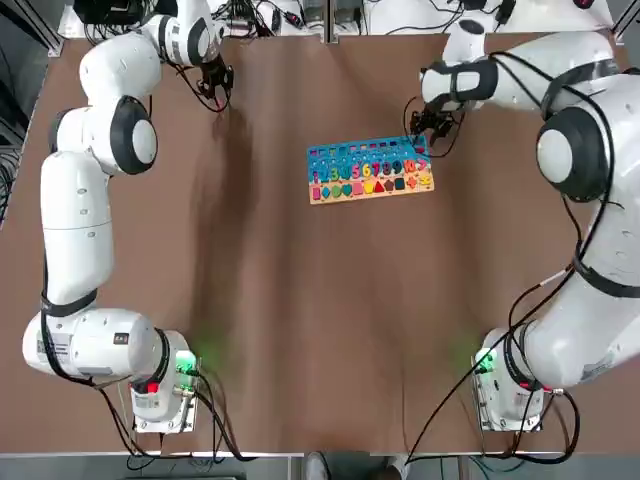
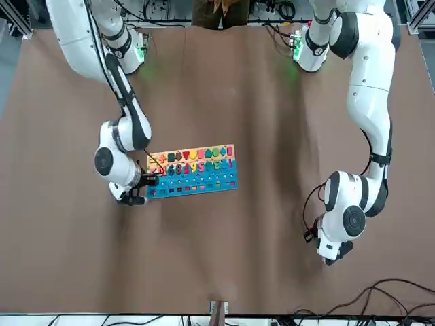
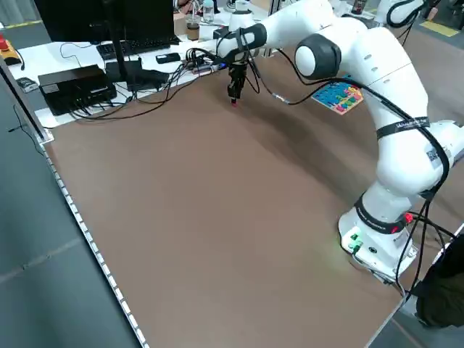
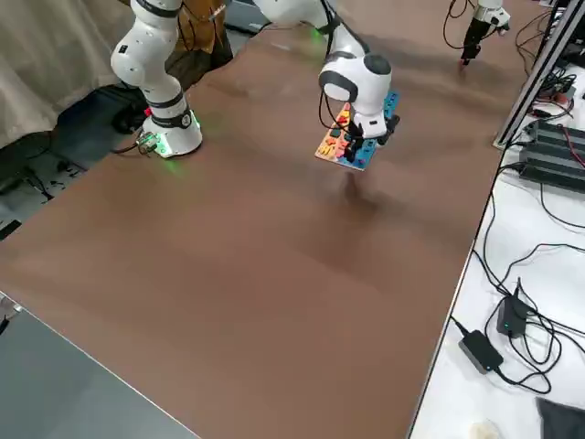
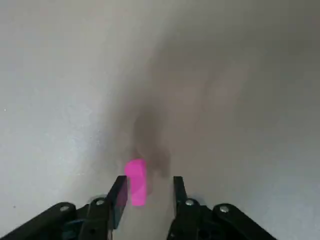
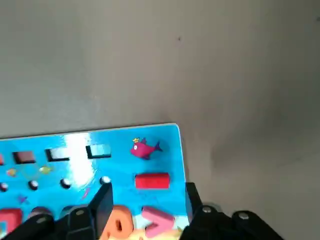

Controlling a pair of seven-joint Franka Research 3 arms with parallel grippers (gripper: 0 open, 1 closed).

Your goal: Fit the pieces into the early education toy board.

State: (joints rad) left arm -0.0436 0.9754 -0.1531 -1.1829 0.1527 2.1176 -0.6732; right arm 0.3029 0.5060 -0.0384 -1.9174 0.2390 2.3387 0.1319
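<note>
Pink piece (image 5: 136,182) between left pincer (image 5: 147,192).

Overhead and front cameras face opposite ways, sharing the toy board (image 1: 369,171) near centre; side cameras look diagonally, wrist cameras close

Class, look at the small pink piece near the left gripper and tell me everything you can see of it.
The pink piece is a small, bright magenta block, oblong with rounded ends, smooth like plastic or painted wood. It lies on the brown table, far from the board. The left gripper is lowered around it, its open fingers standing on either side; whether they touch it cannot be told.
</note>
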